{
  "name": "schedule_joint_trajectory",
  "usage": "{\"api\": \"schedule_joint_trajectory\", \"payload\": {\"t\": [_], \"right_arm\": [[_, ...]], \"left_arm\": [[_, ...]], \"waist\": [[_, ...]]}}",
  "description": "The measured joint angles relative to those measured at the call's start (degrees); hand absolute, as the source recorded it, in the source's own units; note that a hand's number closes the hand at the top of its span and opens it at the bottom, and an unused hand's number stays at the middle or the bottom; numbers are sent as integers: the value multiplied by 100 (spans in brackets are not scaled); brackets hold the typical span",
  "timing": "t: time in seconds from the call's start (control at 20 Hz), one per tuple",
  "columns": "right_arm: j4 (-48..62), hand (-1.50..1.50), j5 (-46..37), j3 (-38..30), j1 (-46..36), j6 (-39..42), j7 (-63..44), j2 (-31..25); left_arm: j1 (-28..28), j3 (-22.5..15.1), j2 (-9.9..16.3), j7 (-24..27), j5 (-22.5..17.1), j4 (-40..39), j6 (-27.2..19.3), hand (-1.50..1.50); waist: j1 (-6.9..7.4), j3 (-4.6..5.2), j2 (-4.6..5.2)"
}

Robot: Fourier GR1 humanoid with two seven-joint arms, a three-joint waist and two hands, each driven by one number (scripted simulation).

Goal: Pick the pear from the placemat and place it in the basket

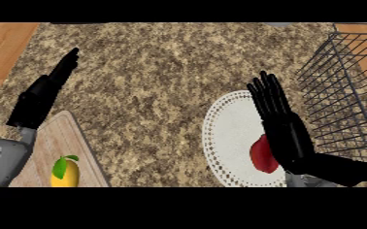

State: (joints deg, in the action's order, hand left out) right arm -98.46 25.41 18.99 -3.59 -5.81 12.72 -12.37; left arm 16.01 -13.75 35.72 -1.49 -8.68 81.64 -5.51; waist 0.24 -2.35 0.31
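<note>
At the far left the left hand [44, 93] rests with its fingers straight and pointing up, holding nothing; below it a wooden cutting board [61, 140] carries a yellow fruit with a green leaf [64, 172], which has no part in the task; speckled granite counter [158, 73] fills the middle. Further right lies the white lacy placemat [229, 145], and on it the pear [263, 155], red here, not yet lifted; the right hand [283, 126] stands just beside it and partly in front, fingers extended and close together, not curled round the fruit. The black wire basket [337, 92] sits at the right edge, nothing visible inside it. By my reading nothing is done yet: grasp, carry and release all remain. No brand, label or writing is legible anywhere.
</note>
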Motion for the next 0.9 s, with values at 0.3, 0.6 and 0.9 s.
{"api": "schedule_joint_trajectory", "payload": {"t": [0.3, 0.6, 0.9], "right_arm": [[979, 150, 888, -1031, 275, 1457, 961, -521], [787, -150, -64, -1097, 444, 1747, 3010, -192], [307, -150, -1301, -1223, 1088, 303, 2921, -232]], "left_arm": [[-101, 148, -337, -393, -59, -189, -362, 0], [-330, 135, -763, -712, -223, -338, -593, 0], [-416, 186, -860, -836, -228, -361, -667, 0]], "waist": [[-17, 163, 13], [-73, 207, -32], [-156, 246, -61]]}}
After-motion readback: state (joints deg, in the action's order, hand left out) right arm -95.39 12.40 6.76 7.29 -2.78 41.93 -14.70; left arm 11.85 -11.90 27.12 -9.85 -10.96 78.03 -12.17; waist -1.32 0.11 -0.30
